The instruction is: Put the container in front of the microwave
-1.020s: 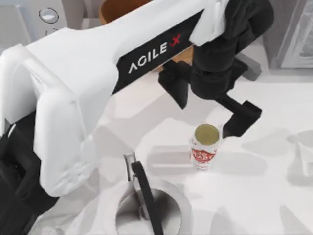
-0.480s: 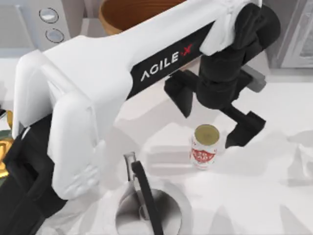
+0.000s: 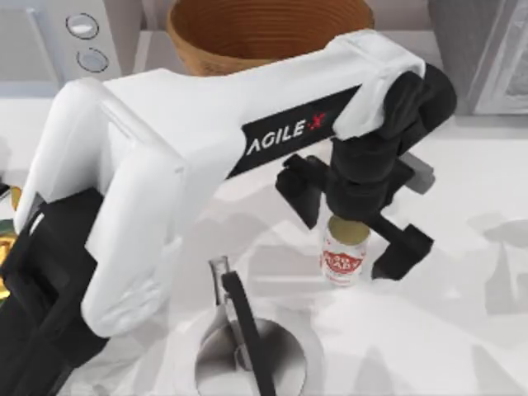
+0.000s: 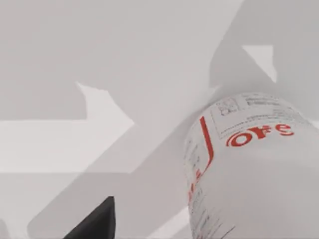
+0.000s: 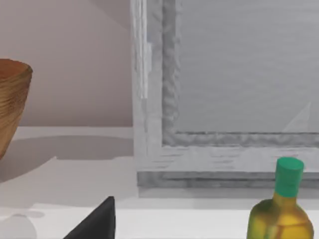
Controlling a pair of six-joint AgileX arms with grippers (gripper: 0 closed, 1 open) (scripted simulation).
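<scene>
Top view: the left gripper (image 3: 356, 235) is down around the container (image 3: 344, 257), a small white can with a red label standing upright on the worktop (image 3: 462, 330) near its centre; the jaws are spread wide, one black finger (image 3: 301, 188) on the can's basket side and the other (image 3: 400, 247) on its opposite side, neither judged to be touching it. The left wrist view shows the can's label at close range. The microwave (image 3: 74, 33), with two round dials, sits at the far left corner, well apart from the can; a woven basket (image 3: 264, 29) stands beside it, and a steel pot with a dark handle (image 3: 247, 346) lies near the can on the near side. The step in hand appears to be the approach to grasp. The next move calls for closing on the can, then carrying it leftward to the bare worktop before the microwave. The right gripper's state cannot be told; its wrist view faces a grey appliance (image 5: 224, 99) and a green-capped bottle (image 5: 281, 209).
</scene>
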